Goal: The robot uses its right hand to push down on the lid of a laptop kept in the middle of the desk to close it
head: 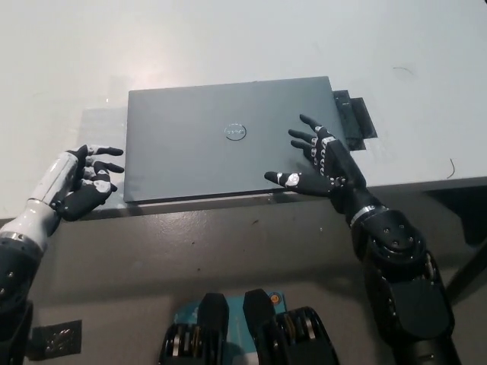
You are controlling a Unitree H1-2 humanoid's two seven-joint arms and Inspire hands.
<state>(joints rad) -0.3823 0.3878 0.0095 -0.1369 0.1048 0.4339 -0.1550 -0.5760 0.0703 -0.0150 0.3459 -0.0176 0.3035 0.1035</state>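
Laptop (228, 148): we see its lid flat shut.
Right hand (318, 163): fingers spread, pressing the lid.
Left hand (80, 186): loosely spread, resting beside the laptop.

laptop lid (198, 163): smooth matt dark grey, metal-looking, with a shiny round emblem (234, 132)
surface (190, 46): pale, smooth, with a soft sheen
right hand (319, 163): black matt plastic with bright metal spots
left hand (80, 186): white glossy shell, black fingers (106, 150)

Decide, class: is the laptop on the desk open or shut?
Shut. The laptop lid lies flat, logo up, with no screen or keyboard showing; the right hand rests spread on it.
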